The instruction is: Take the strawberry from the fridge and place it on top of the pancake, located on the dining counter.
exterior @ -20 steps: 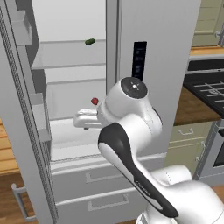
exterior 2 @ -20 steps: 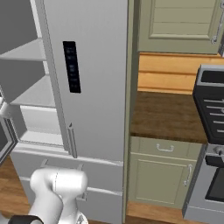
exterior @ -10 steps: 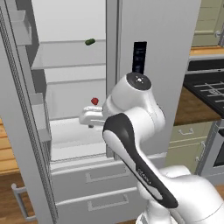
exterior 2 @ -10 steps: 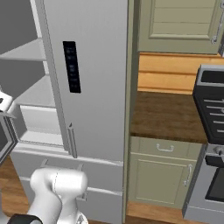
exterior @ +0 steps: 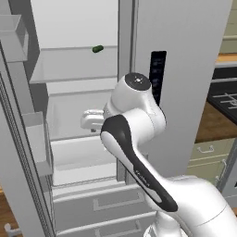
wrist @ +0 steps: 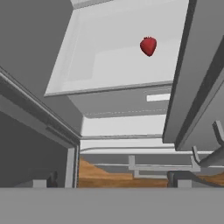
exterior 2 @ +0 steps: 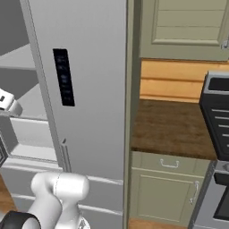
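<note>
Home kitchen, rendered. Tall grey fridge (exterior: pixel 185 69) w/ black control panel (exterior 2: pixel 63 77) fills centre-left of both base views, door open on white shelves. Right of the right base view: wood counter (exterior 2: pixel 174 127) over pale green cabinets (exterior 2: pixel 165 188), dark stove (exterior 2: pixel 217 134) at the edge. Wood floor at bottom of the hand view.

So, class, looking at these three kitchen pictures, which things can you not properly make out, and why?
- Strawberry: in the left base view the arm's white body hides it on its fridge shelf.
- Gripper: left base view, its fingertips are hidden behind the hand.
- Small dark green item: left base view, too small to identify.
</note>
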Controlling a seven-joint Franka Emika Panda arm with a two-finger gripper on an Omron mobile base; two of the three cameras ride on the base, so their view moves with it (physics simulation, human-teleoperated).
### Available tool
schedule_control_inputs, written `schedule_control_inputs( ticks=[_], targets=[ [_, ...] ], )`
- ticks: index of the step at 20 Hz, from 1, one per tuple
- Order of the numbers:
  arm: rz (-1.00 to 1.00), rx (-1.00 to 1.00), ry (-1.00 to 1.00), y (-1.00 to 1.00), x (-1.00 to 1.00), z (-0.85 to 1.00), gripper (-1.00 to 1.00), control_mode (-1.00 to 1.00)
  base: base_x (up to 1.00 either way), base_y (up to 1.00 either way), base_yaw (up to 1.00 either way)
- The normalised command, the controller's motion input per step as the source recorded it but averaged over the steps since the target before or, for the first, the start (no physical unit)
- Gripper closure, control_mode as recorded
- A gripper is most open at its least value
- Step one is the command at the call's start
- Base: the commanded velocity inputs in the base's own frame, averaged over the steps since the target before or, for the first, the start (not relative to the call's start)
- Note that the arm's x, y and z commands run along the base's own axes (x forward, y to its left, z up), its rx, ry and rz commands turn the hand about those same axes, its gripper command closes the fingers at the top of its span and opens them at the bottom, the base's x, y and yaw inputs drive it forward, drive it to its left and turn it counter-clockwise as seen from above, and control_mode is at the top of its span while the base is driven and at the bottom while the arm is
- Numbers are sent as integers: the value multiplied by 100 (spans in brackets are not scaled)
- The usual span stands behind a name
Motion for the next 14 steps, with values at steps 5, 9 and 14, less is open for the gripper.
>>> schedule_control_inputs(
  ticks=[5,9,14],
  targets=[
    [0,0,0,0,0,0,-100,100,10,5,0],
    [0,0,0,0,0,0,-100,100,17,15,0],
    [0,0,0,0,0,0,-100,100,33,12,0]
  ],
)
